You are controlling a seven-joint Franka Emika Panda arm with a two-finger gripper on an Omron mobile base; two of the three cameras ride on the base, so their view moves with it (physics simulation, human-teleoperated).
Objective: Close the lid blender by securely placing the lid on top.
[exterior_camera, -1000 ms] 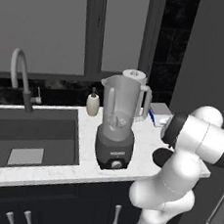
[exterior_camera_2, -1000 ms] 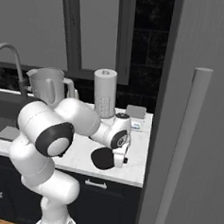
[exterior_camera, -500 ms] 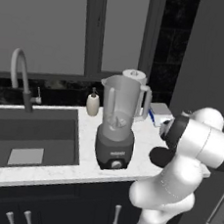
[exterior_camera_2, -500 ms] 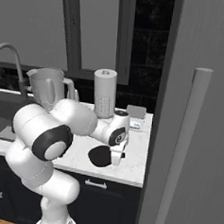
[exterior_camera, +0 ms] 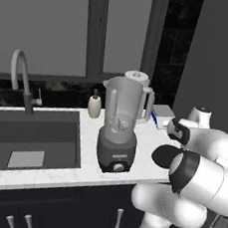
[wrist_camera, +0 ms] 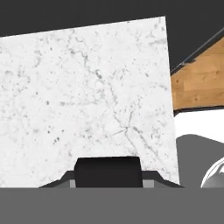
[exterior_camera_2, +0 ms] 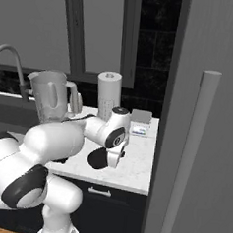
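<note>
The flat round matte black lid [exterior_camera_2: 99, 159] sits at the gripper [exterior_camera_2: 113, 159] over the white marble countertop [exterior_camera_2: 132, 169], near its front edge and well right of the blender. From the right base camera the white hand points down beside the disc; from the left base camera the lid [exterior_camera: 164, 155] shows as a dark oval partly hidden by the arm. In the hand camera a black block [wrist_camera: 108, 171] sits at the bottom between the finger bases, over bare marble [wrist_camera: 78, 96]. Whether the fingers are clamped on the lid, or how far apart they stand, cannot be told.

To the left, the blender [exterior_camera: 119, 129], a tall clear plastic jar with side handle on a dark grey motor base with a front knob, stands upright with its mouth uncovered, just right of the dark sink [exterior_camera: 27, 141]. Behind it are a small cream soap bottle [exterior_camera: 94, 105], a white paper towel roll [exterior_camera_2: 109, 96] and a small grey-and-blue box [exterior_camera_2: 139, 124]. A curved grey faucet [exterior_camera: 21, 78] rises behind the sink.
</note>
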